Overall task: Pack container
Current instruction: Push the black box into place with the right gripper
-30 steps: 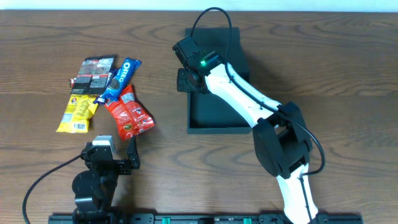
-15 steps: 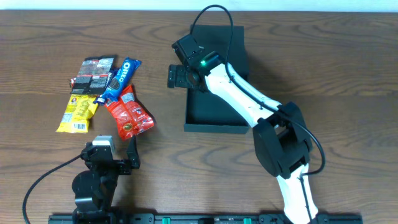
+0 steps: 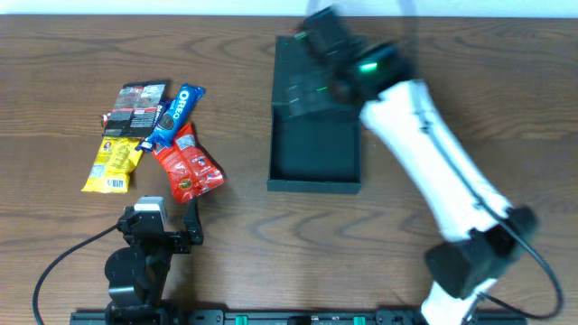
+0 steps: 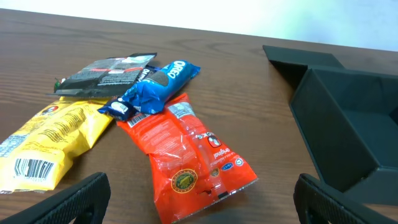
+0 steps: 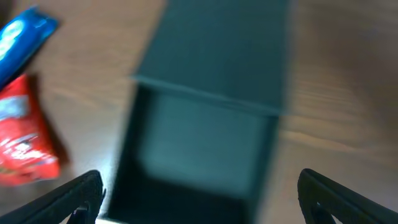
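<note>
The box (image 3: pixel 314 153) sits open mid-table (image 3: pixel 506 99), long axis running away from me, flap laid back. My right end effector (image 5: pixel 199 196) hovers over it, jaws wide, empty. The left end effector (image 4: pixel 202 199), also spread, faces the snacks (image 3: pixel 185 162); the box lies to its right.

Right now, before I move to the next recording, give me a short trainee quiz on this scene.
1. True or false: the container already holds a snack packet.
2. Which packet lies nearest the container? A yellow, B red, C black.
3. Fill in: the left claw and right claw both stand ____.
Key: 1 false, it is empty. 2 B, the red packet. 3 open, gripping nothing.
</note>
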### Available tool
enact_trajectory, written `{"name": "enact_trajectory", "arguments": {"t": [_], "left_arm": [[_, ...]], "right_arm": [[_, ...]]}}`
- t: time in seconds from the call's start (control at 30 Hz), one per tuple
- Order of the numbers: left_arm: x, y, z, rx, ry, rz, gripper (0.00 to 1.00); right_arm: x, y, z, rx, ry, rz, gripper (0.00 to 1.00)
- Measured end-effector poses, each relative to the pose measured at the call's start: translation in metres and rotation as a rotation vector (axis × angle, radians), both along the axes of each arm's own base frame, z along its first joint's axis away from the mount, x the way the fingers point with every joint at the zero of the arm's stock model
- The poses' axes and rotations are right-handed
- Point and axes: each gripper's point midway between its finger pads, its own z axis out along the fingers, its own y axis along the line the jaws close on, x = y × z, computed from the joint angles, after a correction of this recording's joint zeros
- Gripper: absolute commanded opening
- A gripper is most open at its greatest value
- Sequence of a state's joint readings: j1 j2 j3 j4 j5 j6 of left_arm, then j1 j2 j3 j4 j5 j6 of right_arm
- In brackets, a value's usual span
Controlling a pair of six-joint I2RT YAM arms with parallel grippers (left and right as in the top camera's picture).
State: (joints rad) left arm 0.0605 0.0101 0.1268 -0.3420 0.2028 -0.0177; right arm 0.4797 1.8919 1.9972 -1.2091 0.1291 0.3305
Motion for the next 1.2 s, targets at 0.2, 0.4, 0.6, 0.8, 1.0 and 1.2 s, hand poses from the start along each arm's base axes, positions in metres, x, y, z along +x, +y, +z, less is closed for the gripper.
{"name": "enact_trajectory", "arguments": {"t": [0.2, 0.4, 0.6, 0.8, 1.0, 1.2], "left_arm": [[0.000, 0.000, 0.000, 0.000, 0.001, 0.000, 0.95], [0.000, 0.000, 0.000, 0.000, 0.000, 0.000, 0.95], [0.000, 0.000, 0.000, 0.000, 0.000, 0.000, 0.95], [0.000, 0.000, 0.000, 0.000, 0.000, 0.000, 0.95], [0.000, 0.000, 0.000, 0.000, 0.000, 0.000, 0.95], [0.000, 0.000, 0.000, 0.000, 0.000, 0.000, 0.95]], "right_arm": [[0.013, -0.094, -0.088, -0.040, 0.182, -0.176, 0.95], [-0.006, -0.087, -0.147, 0.021, 0.291, -0.109, 0.83], [-0.017, -0.081, -0.174, 0.046, 0.313, -0.047, 0.25], [-0.014, -0.076, -0.182, 0.064, 0.290, -0.017, 0.06], [-0.011, -0.076, -0.181, 0.059, 0.274, -0.008, 0.39], [-0.012, -0.073, -0.181, 0.073, 0.279, -0.016, 0.01]]}}
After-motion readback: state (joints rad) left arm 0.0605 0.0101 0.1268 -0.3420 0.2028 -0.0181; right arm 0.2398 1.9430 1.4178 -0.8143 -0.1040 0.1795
